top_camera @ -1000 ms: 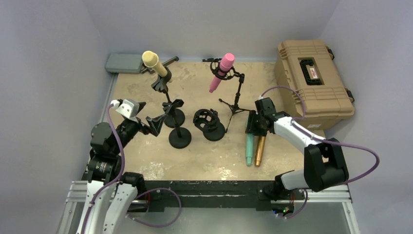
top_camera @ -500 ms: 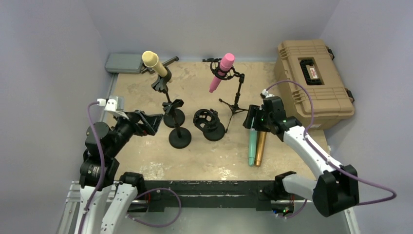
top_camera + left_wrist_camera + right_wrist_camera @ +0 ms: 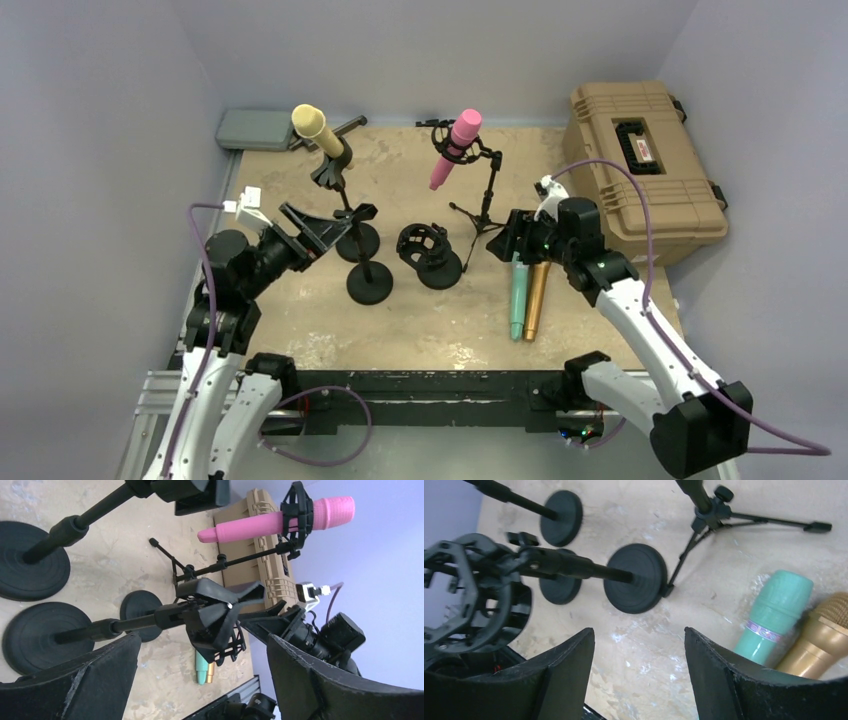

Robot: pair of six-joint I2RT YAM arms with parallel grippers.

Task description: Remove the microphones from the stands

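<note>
A pink microphone [image 3: 453,146] sits in the shock mount of a tripod stand [image 3: 482,215] at the back middle; it also shows in the left wrist view [image 3: 270,523]. A yellow microphone [image 3: 314,127] sits on a round-base stand [image 3: 357,241] at the back left. A teal microphone [image 3: 517,297] and a gold microphone [image 3: 535,300] lie on the table at the right. My left gripper [image 3: 318,231] is open and empty beside an empty clip stand [image 3: 368,280]. My right gripper [image 3: 513,240] is open and empty above the teal microphone's top [image 3: 774,615].
An empty shock-mount stand [image 3: 432,254] stands mid-table. A tan hard case [image 3: 640,165] fills the back right corner. A grey box [image 3: 254,129] lies at the back left. Purple walls close in all around.
My left gripper has swung right toward the stands. My right gripper has lifted off the lying microphones and moved back and up, open and empty.
</note>
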